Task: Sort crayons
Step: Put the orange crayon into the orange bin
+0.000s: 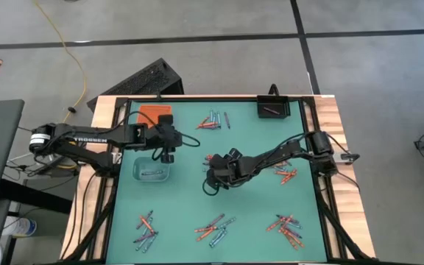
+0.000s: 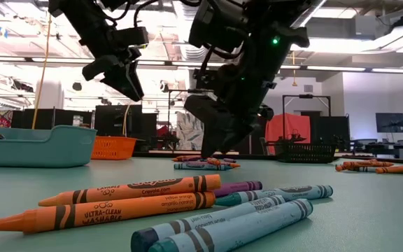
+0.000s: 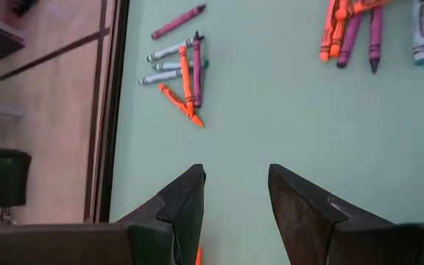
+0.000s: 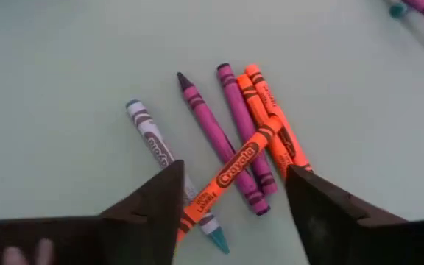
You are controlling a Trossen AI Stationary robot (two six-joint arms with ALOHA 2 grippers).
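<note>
From above, a green mat (image 1: 219, 199) holds scattered clusters of crayons (image 1: 213, 230), with a clear tray (image 1: 152, 170) at left. At table level, a bright workshop lies beyond. Left gripper (image 3: 234, 195) hovers open over bare mat. Right gripper (image 4: 230, 199) stands open over orange, purple and blue-grey sticks.

Crayons (image 4: 230, 151): orange, purple, blue-grey, black-banded wrappers. Desk (image 1: 190, 199): green. Trays: orange (image 1: 155, 115), teal (image 1: 152, 170), black (image 1: 274, 108).

green table (image 1: 190, 213) carries scattered crayons (image 1: 213, 230), clear tray (image 1: 152, 170), orange tray (image 1: 154, 115), black tray (image 1: 274, 108).
</note>
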